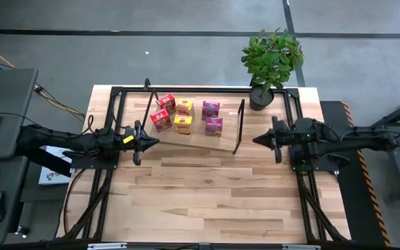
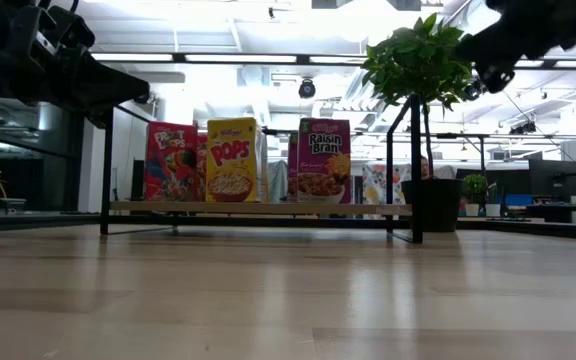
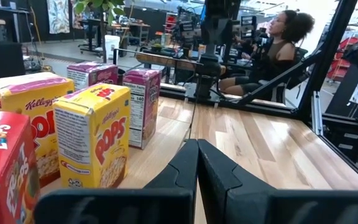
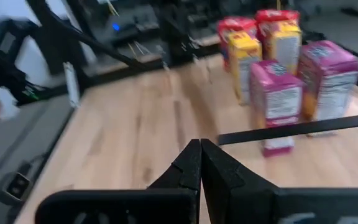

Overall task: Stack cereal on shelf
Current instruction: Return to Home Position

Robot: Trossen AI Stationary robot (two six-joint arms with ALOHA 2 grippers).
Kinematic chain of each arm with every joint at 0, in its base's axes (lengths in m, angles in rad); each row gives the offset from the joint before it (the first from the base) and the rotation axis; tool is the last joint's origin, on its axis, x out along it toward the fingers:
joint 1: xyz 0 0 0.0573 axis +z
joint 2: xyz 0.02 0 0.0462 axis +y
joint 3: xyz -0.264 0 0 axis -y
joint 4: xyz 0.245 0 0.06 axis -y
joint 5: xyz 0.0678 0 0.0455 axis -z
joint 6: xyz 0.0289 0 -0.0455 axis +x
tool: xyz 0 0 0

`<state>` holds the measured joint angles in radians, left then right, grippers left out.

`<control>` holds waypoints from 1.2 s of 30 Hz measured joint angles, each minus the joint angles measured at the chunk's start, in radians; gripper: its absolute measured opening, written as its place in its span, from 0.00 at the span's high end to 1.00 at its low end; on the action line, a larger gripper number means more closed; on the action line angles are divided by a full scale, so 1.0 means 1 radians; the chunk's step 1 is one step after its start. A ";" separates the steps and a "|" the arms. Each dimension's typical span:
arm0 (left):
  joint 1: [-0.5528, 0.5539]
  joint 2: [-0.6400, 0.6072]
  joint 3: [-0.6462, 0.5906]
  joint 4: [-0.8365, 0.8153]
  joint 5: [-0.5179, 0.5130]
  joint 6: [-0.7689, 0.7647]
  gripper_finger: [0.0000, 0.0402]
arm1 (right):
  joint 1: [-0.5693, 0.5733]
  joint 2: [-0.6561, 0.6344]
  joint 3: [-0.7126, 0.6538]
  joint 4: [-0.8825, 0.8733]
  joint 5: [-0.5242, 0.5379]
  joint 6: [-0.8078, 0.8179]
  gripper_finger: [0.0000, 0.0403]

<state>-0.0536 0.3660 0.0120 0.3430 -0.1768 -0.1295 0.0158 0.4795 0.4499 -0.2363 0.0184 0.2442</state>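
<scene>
Grey floor (image 1: 186, 48) surrounds the table (image 1: 207, 187); strip lights (image 2: 228, 57) glow overhead; a person (image 3: 272, 53) sits beyond; possibly a monitor (image 2: 553, 178) far back.

A lab: ceiling strip lights (image 2: 218, 58), a monitor (image 2: 553, 178), a seated person (image 3: 272, 53).

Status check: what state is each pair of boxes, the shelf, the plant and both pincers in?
Shelf: level, holding all six boxes.
Red boxes: upright on it.
Yellow boxes: upright on it.
Purple boxes: upright on it.
Plant: upright.
Left pincer: shut, empty.
Right pincer: shut, empty.
</scene>
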 joint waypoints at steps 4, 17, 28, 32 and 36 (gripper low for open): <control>0.000 0.000 0.000 -0.002 0.003 0.000 1.00 | 0.076 -0.071 -0.127 0.163 0.043 0.005 1.00; 0.000 0.000 0.000 -0.010 -0.022 0.002 1.00 | 0.253 -0.096 -0.368 0.496 0.209 -0.062 1.00; 0.000 0.000 0.001 -0.010 -0.039 0.002 1.00 | 0.129 -0.156 -0.354 0.396 0.129 -0.069 1.00; 0.000 0.000 0.001 -0.010 -0.039 0.002 1.00 | 0.060 -0.192 -0.354 0.389 0.066 -0.086 1.00; 0.000 0.000 0.001 -0.010 -0.039 0.002 1.00 | 0.037 -0.214 -0.366 0.356 0.048 -0.121 1.00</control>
<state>-0.0532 0.3660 0.0128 0.3328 -0.2157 -0.1276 0.0530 0.2651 0.0842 0.1199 0.0663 0.1228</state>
